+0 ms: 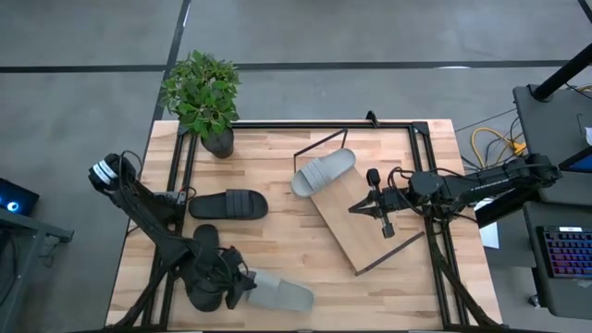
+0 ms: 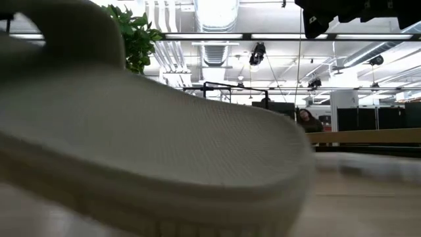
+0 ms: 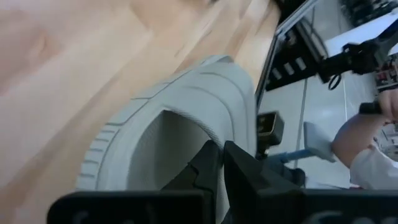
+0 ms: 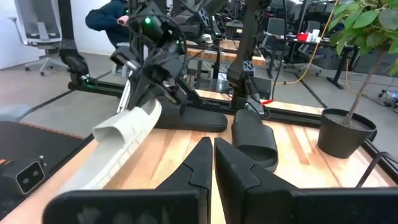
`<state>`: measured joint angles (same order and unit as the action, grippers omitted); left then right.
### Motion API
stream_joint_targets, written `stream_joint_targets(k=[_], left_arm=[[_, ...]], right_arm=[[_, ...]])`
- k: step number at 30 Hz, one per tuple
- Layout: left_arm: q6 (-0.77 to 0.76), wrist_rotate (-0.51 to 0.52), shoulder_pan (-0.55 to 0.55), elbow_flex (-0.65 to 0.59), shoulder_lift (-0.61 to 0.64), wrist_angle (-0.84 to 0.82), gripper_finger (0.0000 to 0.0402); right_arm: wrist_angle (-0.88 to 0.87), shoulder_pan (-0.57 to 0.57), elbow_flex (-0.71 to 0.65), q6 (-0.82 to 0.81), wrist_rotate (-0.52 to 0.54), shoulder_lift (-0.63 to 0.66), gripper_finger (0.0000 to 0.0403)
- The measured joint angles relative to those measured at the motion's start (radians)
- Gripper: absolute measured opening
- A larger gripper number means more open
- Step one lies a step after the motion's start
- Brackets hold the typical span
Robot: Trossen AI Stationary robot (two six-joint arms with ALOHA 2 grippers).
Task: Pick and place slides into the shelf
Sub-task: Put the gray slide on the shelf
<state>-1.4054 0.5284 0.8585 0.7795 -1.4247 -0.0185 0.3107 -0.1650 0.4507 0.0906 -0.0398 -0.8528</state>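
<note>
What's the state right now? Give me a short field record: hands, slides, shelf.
left hand: shut on grey slide, near table's front edge
right hand: shut, empty, over the shelf
second grey slide: on shelf's upper end
black slides: one flat on table, another beside left arm
plant: back-left corner

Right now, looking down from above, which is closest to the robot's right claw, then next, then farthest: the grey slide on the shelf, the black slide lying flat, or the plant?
Measured from the right gripper, shut above the shelf:
1. Grey slide on the shelf, just beside it, at the shelf's upper end.
2. Flat black slide, mid-table toward the left arm.
3. Plant, at the table's far left corner.
</note>
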Motion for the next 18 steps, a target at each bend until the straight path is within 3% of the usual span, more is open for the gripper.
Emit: stream_joint_targets(k=[18], left_arm=[[0.241, 0.203, -0.009, 0.003, 0.066, 0.011, 0.0]], right_arm=[[0.001, 0.0, 0.0, -0.009, 0.001, 0.0, 0.0009]])
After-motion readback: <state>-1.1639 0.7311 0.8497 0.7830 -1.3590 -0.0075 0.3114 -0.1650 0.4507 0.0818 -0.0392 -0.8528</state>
